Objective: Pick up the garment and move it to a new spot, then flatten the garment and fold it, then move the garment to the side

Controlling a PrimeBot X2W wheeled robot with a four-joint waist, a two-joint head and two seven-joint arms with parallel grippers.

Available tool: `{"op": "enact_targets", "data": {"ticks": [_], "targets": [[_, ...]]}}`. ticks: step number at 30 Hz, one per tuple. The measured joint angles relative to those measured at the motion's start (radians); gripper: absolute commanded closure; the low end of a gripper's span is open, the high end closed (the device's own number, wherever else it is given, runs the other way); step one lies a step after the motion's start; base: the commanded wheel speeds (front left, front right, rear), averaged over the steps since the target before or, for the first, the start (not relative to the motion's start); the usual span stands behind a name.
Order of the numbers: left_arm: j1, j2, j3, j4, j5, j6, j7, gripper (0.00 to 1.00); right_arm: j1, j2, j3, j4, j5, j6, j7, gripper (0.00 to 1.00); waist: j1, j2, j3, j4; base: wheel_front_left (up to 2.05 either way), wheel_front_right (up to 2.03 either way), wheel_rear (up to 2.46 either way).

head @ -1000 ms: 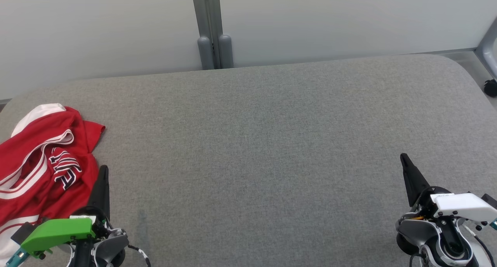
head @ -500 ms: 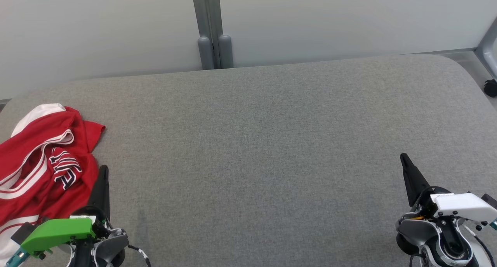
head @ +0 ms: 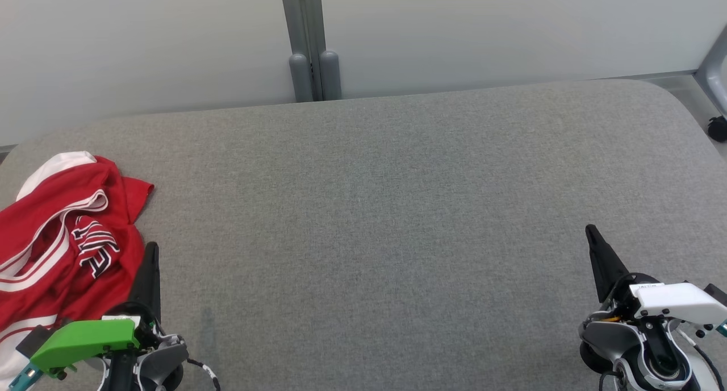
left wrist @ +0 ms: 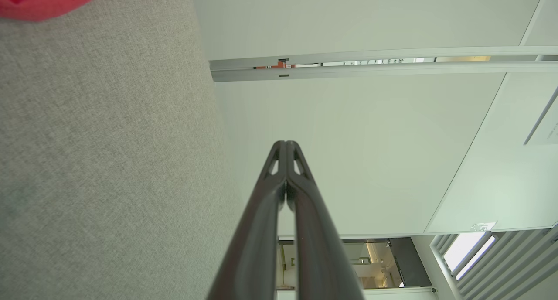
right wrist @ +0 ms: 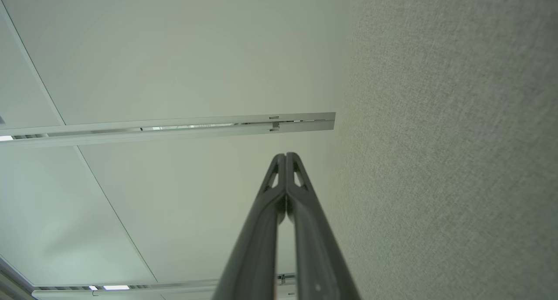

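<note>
Two grippers sit low at the near edge of a grey fabric-covered surface (head: 369, 209), one at each lower corner of the head view, and both have their jaws pressed fully together with nothing between them. The left gripper (head: 151, 248), behind which a green cover (head: 85, 337) sits on its wrist, points its dark fingers away from the robot. It lies just beside the right edge of the garment (head: 57, 237), and the head view does not settle whether finger and cloth touch. The garment is a red jersey with white stripes and dark lettering. It lies crumpled in a heap on the far left of the surface, and part of it runs off the left edge of the head view. In the left wrist view the left gripper (left wrist: 285, 144) shows its two fingers meeting at the tips, and a strip of the garment (left wrist: 52, 1) shows in the top left corner, well clear of those tips. The right gripper (head: 590, 230), with a white cover (head: 676, 300) on its wrist, lies well apart from the garment on the opposite side, tilted slightly leftward over bare fabric. In the right wrist view the right gripper (right wrist: 285, 155) also has its fingertips joined and empty. Pale wall panels (head: 142, 44) stand behind the surface, with a grey post (head: 309, 38) between them.
</note>
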Motion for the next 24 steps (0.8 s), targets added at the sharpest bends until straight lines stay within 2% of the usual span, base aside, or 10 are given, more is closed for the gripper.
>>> {"op": "enact_targets", "data": {"ticks": [24], "targets": [[0.000, 0.000, 0.000, 0.000, 0.000, 0.000, 0.000, 1.00, 0.000, 0.000, 0.000, 0.000, 0.000, 0.000, 0.000, 1.00, 0.0000, 0.0000, 0.000, 0.000, 0.00, 0.00, 0.00]]}}
